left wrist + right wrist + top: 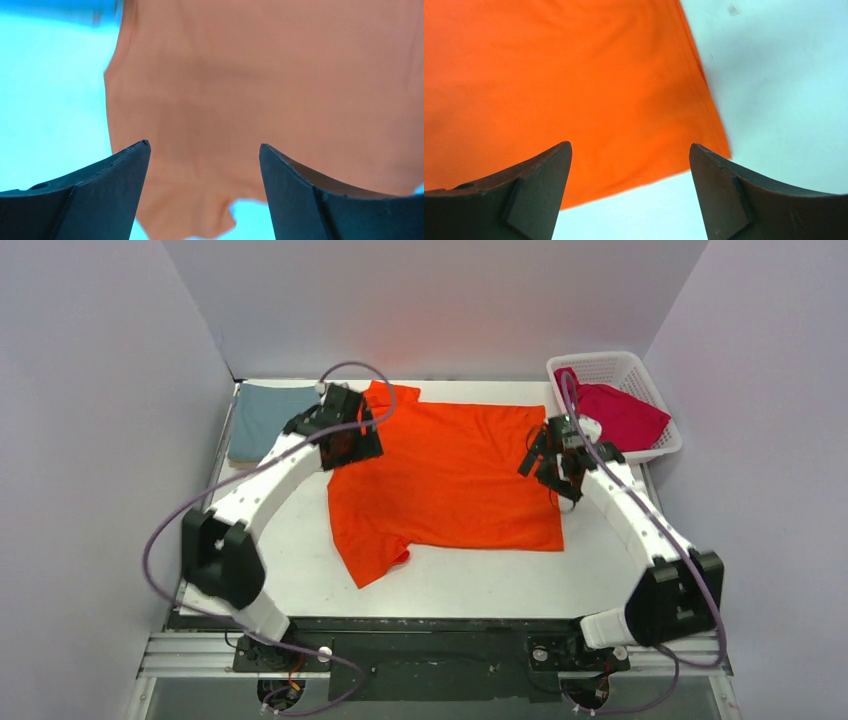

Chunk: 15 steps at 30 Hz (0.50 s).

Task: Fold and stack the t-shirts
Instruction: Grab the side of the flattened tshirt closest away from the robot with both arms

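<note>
I see the orange t-shirt lying spread flat in the middle of the white table, one sleeve curled at its near left corner. My left gripper hangs over the shirt's far left part, its fingers spread wide and pinching nothing. My right gripper hangs over the shirt's right edge near a corner, fingers likewise apart and empty. A folded teal-blue t-shirt sits at the table's far left corner. The crimson t-shirt lies bunched in the white lattice basket at far right.
</note>
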### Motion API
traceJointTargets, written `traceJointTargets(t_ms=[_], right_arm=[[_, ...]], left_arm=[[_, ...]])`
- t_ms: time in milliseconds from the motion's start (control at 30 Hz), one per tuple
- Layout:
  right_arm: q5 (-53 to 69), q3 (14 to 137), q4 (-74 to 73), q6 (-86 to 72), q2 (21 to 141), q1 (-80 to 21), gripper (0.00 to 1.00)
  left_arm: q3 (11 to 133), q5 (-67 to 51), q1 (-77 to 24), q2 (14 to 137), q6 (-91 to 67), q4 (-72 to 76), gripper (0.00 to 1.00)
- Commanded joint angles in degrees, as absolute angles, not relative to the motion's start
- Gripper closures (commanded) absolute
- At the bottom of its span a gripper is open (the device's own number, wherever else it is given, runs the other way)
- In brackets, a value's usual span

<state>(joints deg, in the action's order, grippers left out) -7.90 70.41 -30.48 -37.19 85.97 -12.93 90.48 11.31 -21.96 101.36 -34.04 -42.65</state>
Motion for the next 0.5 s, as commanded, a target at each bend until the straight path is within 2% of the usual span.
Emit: traceJointTargets(t_ms=[0, 133, 267, 367, 467], right_arm=[[-11.11, 54.01, -31.42, -41.21, 73.26, -12.47, 0.18], [-10.45, 39.97, -29.1, -43.72, 59.82, -10.91, 0.18], [-11.49, 32.04, -27.77, -44.52, 55.78, -9.45, 0.18], [-11.84, 30.7, -26.55, -44.68, 56.18, -8.9, 0.18], [-12.8, 30.15, -24.98, -45.29, 57.33, -8.59, 0.19]], left_arm=[[66.82, 16.35, -26.71, 80.95, -46.33, -43.76, 0.1], [49.73, 14.68, -31.21, 68.24, -52.87, -45.3, 0.1], [39.28, 8.54, -32.78, 62.64, -55.7, -41.96, 0.11], [35.66, 5.19, -33.33, 62.43, -56.54, -36.72, 0.12], [34.15, 3.19, -34.04, 65.05, -57.23, -32.86, 0.24]])
